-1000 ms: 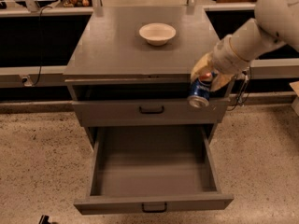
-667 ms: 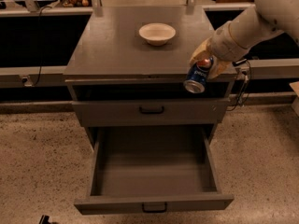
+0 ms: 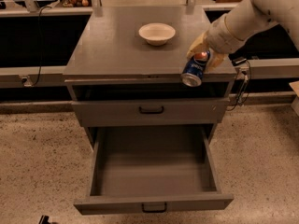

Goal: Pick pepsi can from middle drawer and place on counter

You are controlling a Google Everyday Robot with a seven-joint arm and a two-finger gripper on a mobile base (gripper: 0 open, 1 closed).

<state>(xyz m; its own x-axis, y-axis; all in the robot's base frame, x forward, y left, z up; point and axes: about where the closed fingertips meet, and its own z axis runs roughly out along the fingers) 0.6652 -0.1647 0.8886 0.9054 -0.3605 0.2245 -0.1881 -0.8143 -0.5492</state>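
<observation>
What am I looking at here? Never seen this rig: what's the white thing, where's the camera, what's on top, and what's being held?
The white thing is the single arm of a mobile robot, reaching in from the right. Its gripper is shut on a blue soda can, which is tilted at the front edge of the counter, toward its right end. There is only one camera, and it looks down on a grey cabinet from the front. An off-white bowl sits on the counter. Lower down, a drawer is pulled out and empty.
</observation>
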